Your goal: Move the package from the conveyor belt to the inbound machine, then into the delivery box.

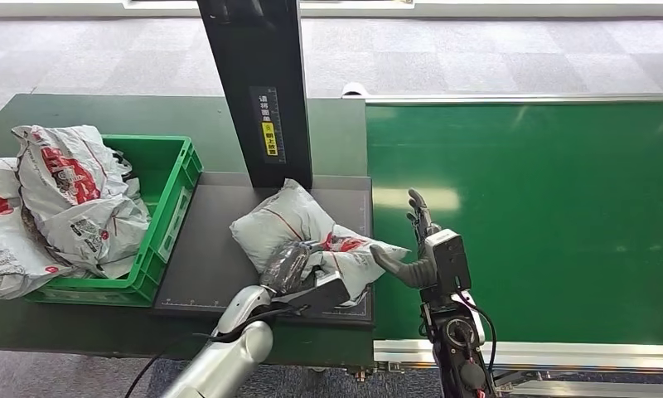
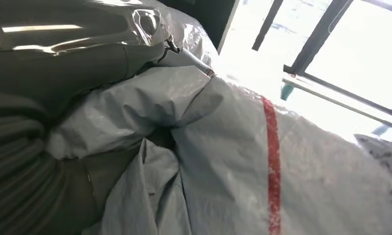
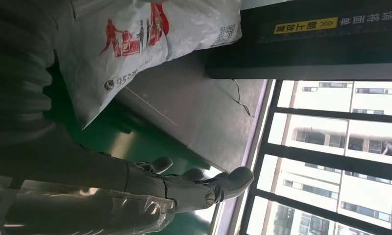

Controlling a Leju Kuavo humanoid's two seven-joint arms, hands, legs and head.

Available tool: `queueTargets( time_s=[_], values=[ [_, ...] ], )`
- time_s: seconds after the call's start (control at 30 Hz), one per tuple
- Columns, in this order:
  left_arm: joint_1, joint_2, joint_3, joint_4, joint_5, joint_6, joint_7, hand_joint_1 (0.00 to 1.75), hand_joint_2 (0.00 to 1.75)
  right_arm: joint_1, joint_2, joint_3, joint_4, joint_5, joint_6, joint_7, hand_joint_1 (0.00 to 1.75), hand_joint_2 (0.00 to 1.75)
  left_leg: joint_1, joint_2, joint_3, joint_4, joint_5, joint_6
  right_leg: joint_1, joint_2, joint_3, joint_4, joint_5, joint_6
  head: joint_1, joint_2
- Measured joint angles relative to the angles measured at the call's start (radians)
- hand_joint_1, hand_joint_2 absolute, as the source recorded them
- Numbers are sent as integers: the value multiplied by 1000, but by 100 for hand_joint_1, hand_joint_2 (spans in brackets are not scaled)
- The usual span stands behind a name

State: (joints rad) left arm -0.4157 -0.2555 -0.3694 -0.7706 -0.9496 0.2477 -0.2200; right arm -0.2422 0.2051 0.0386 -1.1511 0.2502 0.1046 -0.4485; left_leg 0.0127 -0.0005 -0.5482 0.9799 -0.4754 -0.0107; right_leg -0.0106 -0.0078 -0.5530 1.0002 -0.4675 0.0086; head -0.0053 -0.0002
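On the inbound machine's post (image 1: 268, 124) I see a yellow label with unreadable characters; package (image 1: 299, 228) print illegible.

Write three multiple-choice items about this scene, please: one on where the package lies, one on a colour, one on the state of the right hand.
1. Where does the package under the left hand lie?
A. on the dark platform of the inbound machine
B. in the crate
C. on the floor

2. What colour is the crate?
A. blue
B. green
C. yellow

3. What is the state of the right hand?
A. it grips the package
B. it holds a box
C. it is open, holding nothing

Answers: 1 A, it rests on the dark platform by the black post. 2 B, its walls are green. 3 C, its fingers are spread above the conveyor belt.
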Motion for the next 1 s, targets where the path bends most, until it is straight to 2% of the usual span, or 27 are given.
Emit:
queueTargets(
  time_s=[0.1,0.17,0.3,0.4,0.5,0.7,1.0],
  values=[
    [27,4,25,-39,98,-1,-76,175,175,-3,0,0,0,-11,1,-9,0,175,0,0,-3,0,0,0,0,0,-3,0,0,0,0,0],
    [47,6,44,-63,143,40,-123,175,175,-6,0,0,1,-16,1,-13,0,175,0,0,-5,0,0,0,0,0,-5,0,0,0,0,0],
    [84,15,76,-118,188,236,-220,175,175,-8,0,0,1,-27,1,-19,0,175,0,0,-9,0,0,0,0,1,-9,0,0,0,0,0],
    [120,26,106,-207,289,382,-345,175,175,-7,0,1,1,-41,-1,-30,0,175,0,1,-11,0,0,0,0,1,-11,1,0,0,0,0],
    [164,32,154,-339,349,440,-449,175,175,-7,0,3,3,-54,-6,-43,0,175,0,1,-13,0,0,0,0,1,-13,1,0,0,0,0],
    [229,31,239,-623,330,449,-475,175,175,0,-2,16,11,-77,-28,-60,0,175,0,1,-14,0,0,0,0,1,-15,1,0,0,0,0],
    [241,15,368,-979,185,450,-476,175,175,37,-12,33,11,-98,-43,-66,0,175,0,1,-15,0,0,0,1,1,-16,1,0,0,0,0]
  ],
)
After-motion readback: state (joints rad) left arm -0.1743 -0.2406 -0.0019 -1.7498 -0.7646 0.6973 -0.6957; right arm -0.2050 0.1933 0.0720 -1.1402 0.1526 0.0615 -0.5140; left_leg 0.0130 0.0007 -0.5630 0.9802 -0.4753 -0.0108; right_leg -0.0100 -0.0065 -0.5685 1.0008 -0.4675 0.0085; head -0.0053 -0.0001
